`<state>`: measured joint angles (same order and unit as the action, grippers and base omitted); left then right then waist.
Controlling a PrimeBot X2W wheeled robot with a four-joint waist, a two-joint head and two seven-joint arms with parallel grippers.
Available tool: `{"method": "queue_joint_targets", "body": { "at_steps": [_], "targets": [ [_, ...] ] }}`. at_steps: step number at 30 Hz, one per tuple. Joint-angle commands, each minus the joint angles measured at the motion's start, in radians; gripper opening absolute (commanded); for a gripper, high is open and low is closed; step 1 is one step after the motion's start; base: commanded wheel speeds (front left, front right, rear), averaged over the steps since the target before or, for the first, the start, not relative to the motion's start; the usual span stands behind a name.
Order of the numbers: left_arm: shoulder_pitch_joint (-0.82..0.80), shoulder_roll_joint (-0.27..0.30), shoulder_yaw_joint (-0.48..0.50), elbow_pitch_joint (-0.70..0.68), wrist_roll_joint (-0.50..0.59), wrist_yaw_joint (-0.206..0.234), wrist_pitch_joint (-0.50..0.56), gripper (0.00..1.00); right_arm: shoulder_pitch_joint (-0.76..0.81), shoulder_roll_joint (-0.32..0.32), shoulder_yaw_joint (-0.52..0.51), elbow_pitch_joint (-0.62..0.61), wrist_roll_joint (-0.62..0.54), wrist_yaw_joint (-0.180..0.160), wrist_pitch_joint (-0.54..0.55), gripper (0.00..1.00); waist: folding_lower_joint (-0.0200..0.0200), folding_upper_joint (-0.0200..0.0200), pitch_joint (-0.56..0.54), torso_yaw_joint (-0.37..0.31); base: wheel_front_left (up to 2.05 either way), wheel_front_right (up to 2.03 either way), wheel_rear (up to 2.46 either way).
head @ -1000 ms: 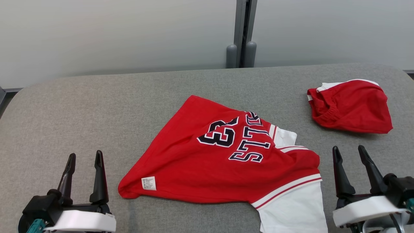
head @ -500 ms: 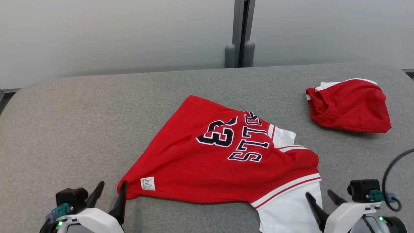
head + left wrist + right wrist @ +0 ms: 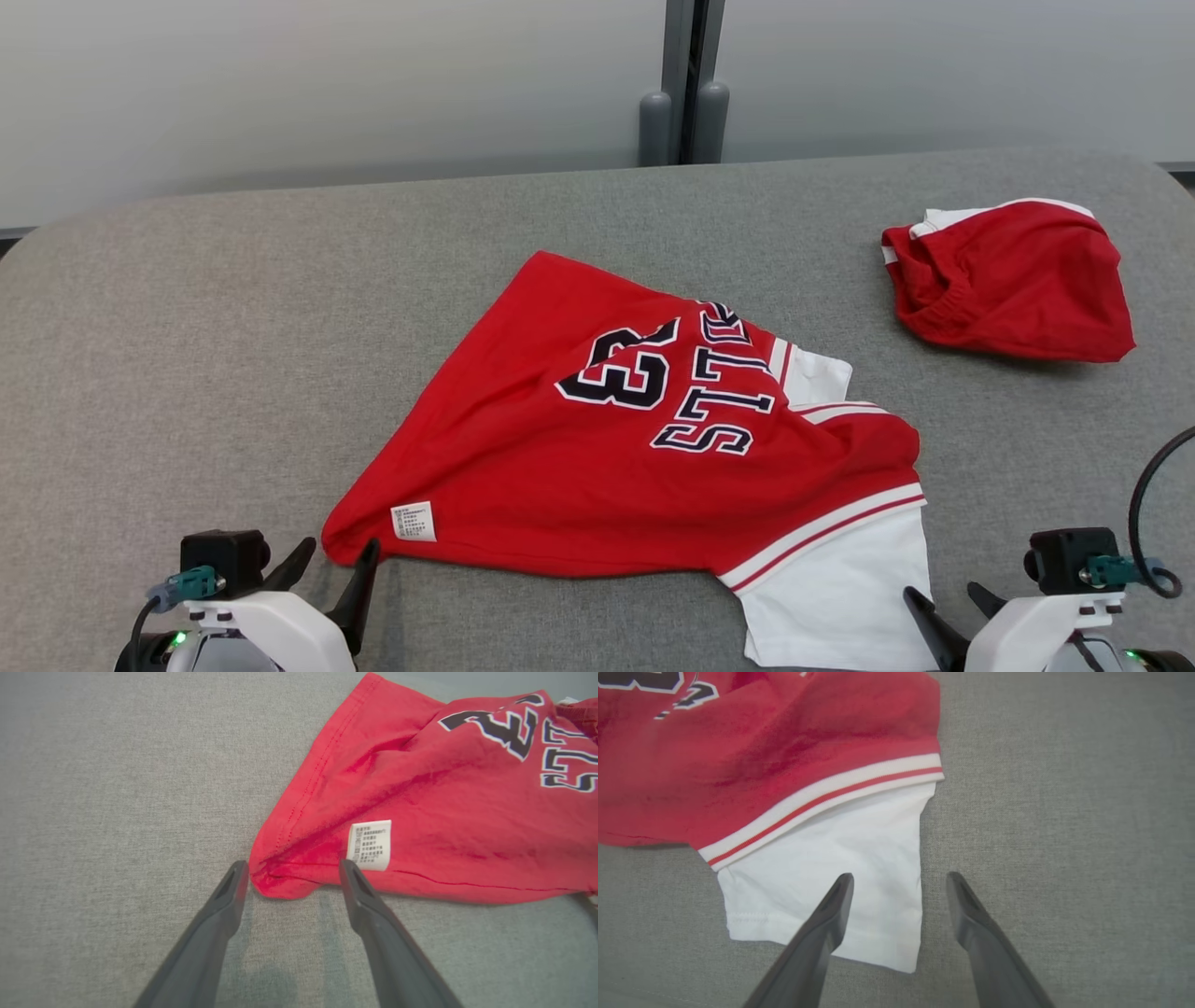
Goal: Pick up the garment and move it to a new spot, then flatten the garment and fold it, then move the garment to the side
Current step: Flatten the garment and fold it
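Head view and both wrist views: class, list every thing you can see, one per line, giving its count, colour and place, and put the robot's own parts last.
jersey: one, red with white sleeves and dark "23" lettering, crumpled mid-table
care label: one, white, on the jersey's near left corner
second garment: one, red with white trim, bundled at far right
table: one, grey fabric top, under everything
post: one, grey, behind the table against a pale wall
cable: one, black, at the right edge
left gripper: one, dark fingers open at the labelled corner
right gripper: one, dark fingers open at the near white sleeve's edge
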<state>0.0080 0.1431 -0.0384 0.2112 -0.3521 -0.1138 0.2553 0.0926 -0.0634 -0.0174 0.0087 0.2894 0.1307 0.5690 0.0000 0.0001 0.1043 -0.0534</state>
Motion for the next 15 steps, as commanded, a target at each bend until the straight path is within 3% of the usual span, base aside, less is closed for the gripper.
{"method": "queue_joint_targets", "body": {
  "at_steps": [1,15],
  "targets": [
    [-0.025,0.007,0.0,0.003,-0.004,-0.005,0.002,1.0,0.009,0.0,-0.004,-0.003,-0.007,0.0,0.006,1.0,0.0,-0.0001,0.007,-0.002,0.0,0.0,0.0],
    [-0.102,0.029,-0.026,0.119,-0.02,-0.009,-0.019,1.0,-0.004,0.009,0.015,0.083,0.095,0.0,0.024,1.0,0.0,-0.0001,0.044,-0.013,0.0,0.0,0.0]
  ]
}}
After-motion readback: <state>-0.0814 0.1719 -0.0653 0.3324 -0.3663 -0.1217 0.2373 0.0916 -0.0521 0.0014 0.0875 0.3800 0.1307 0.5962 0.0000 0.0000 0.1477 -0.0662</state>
